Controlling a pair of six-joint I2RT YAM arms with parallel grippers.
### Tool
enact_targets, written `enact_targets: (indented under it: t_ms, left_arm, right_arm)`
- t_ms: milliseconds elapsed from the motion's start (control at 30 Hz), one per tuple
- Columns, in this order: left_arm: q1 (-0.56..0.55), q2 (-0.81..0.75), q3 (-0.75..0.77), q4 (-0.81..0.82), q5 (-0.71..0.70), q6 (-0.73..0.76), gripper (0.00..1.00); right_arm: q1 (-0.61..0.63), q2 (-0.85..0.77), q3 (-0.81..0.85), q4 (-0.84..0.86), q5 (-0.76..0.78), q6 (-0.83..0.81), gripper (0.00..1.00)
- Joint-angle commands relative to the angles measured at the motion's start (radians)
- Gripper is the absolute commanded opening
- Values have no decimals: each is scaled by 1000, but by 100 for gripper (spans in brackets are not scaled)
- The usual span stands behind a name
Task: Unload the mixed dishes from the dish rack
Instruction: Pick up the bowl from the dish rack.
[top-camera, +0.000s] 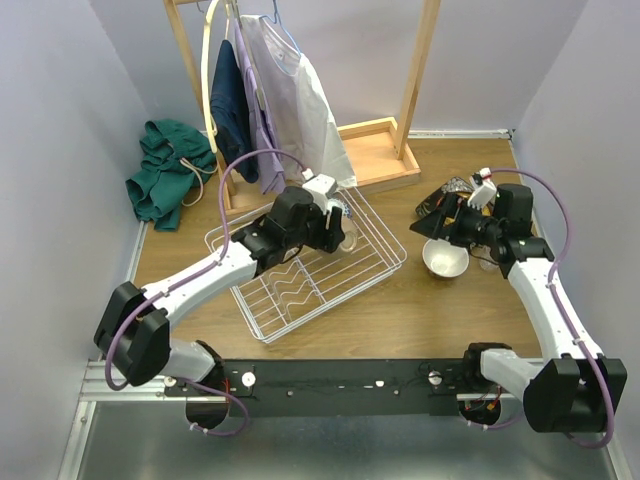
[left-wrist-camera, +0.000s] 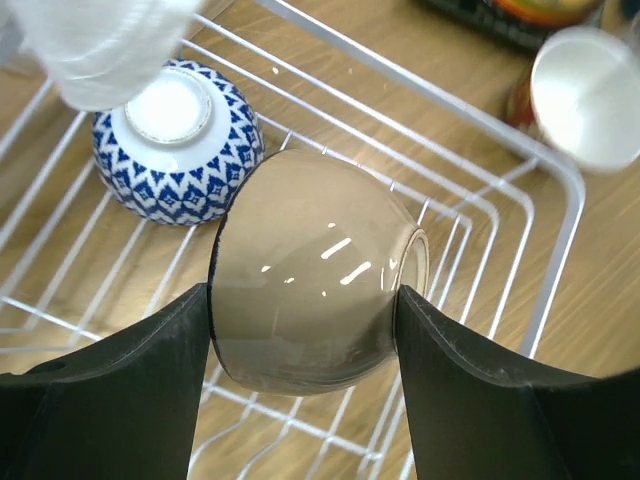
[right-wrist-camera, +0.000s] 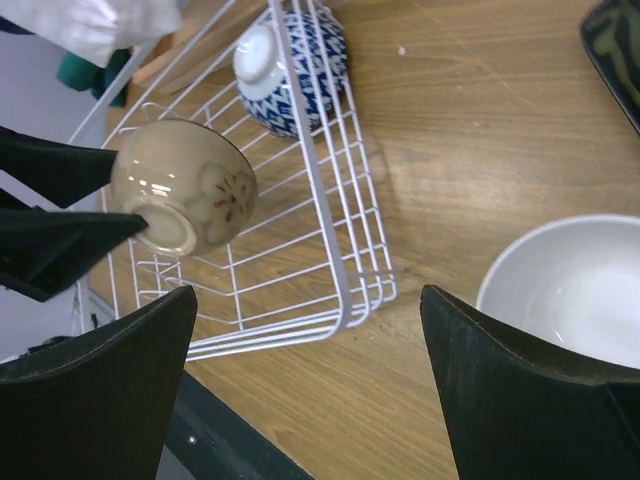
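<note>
**A:** Left gripper (left-wrist-camera: 303, 300), what's its state?
**B:** Closed down on the tan bowl (left-wrist-camera: 300, 240). There is one black finger (left-wrist-camera: 120, 390) on each side, one pressed on the rim, the other at the foot. The bowl lies on its side in the grasp. The foot ring points right in the left wrist view. The right wrist view shows a flower motif on the wall.

**A:** Where is it relative to the rack?
**B:** Over the inside of the dish rack (top-camera: 300, 290), toward its far corner, with floor wires directly below. The bowl is clear of the wires.

**A:** Anything next to it?
**B:** The blue-white bowl (left-wrist-camera: 175, 140), upside down on the rack floor, just beside the tan bowl on its far side. Cannot tell whether the two touch.

**A:** Right gripper (right-wrist-camera: 305, 295)?
**B:** Fingers spread wide, nothing between them. It hangs above the table to the right of the rack, near the rack's right corner.

**A:** And further out?
**B:** A white bowl (top-camera: 445, 258), upright on the wooden table (top-camera: 400, 320), right of the rack and apart from it. A dark patterned plate (right-wrist-camera: 615, 50) lies on the far side of that bowl.
</note>
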Motion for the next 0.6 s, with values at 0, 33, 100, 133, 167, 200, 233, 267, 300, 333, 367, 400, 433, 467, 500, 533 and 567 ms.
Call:
enact_targets:
  t_ms: [0, 33, 100, 133, 167, 200, 233, 267, 300, 333, 367, 400, 433, 467, 500, 533, 567]
  left_arm:
    - [-52, -78, 31, -25, -26, 347, 52]
    - [-83, -100, 26, -22, -64, 429, 53]
    - [-110, -116, 8, -8, -94, 482, 53]
    - [-136, -124, 5, -5, -130, 517, 53]
    - [-147, -128, 2, 3, -140, 536, 54]
    - [-161, -131, -9, 6, -149, 556, 55]
    - [-173, -137, -15, 9, -169, 574, 56]
    - [-199, -141, -23, 24, -180, 614, 56]
    - [-210, -144, -41, 32, -183, 635, 57]
    - [-218, -151, -52, 43, -180, 652, 57]
    - [-233, -156, -66, 70, -175, 678, 58]
    - [-239, -159, -96, 87, -171, 718, 58]
    - [-244, -173, -112, 106, -171, 737, 57]
    - [-247, -177, -124, 145, -174, 743, 57]
    - [-250, -182, -139, 158, -175, 754, 57]
    - [-255, -187, -141, 165, -177, 761, 58]
    - [-256, -188, -141, 169, -177, 771, 59]
  right_arm:
    - [14, 49, 74, 81, -115, -12, 100]
    - [14, 59, 82, 86, -121, -18, 100]
    - [38, 80, 105, 87, -145, -31, 100]
    - [41, 104, 114, 84, -150, -39, 100]
    - [52, 118, 134, 83, -158, -41, 100]
    - [58, 132, 141, 83, -176, -45, 100]
    - [67, 158, 154, 83, -185, -48, 100]
    - [88, 171, 164, 84, -196, -51, 100]
    - [102, 183, 184, 86, -208, -58, 100]
    - [115, 197, 194, 89, -228, -70, 100]
    - [135, 220, 201, 91, -234, -77, 100]
    - [144, 232, 209, 94, -242, -85, 100]
    - [150, 243, 223, 98, -268, -103, 100]
    - [161, 266, 230, 98, -283, -114, 100]
    - [167, 278, 240, 98, -300, -125, 100]
    - [171, 287, 261, 94, -340, -155, 100]
    - [179, 299, 273, 92, -357, -168, 100]
